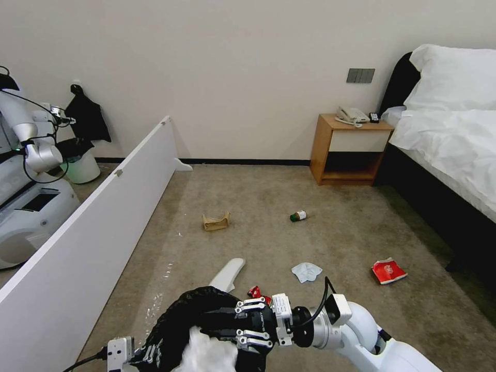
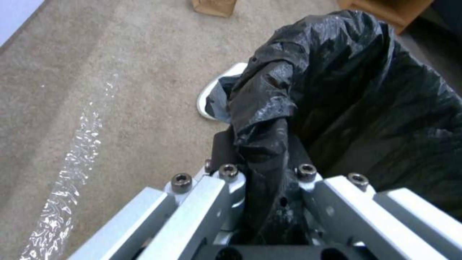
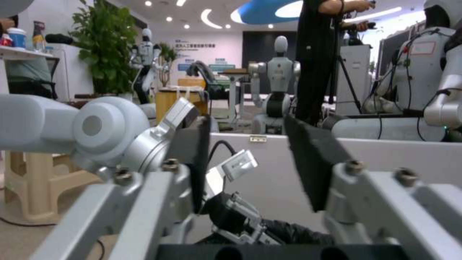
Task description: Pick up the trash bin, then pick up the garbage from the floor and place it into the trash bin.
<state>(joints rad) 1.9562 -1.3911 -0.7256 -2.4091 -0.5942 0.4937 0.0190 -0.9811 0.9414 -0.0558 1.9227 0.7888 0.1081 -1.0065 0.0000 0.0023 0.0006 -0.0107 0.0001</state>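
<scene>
Trash bin: round bin lined with crinkled black plastic [image 1: 191, 315], carried at the robot's front, mouth up to receive litter.
Left claw [image 2: 262, 173]: clenched on the bin's rim.
Right claw [image 1: 245, 323]: over the bin mouth, fingers parted, nothing between them.
Beyond the bin, on the carpet: one white slipper [image 1: 227, 274], one tissue [image 1: 306, 272], one red packet [image 1: 388, 270], one brown paper bag [image 1: 216, 221], one green-capped bottle [image 1: 298, 216].

The round, black-bag-lined trash bin [image 1: 191, 315] ran off the head view's bottom edge and hid the near end of a white slipper [image 1: 229, 273], and the right gripper hid part of a crushed red can [image 1: 254, 292].
</scene>
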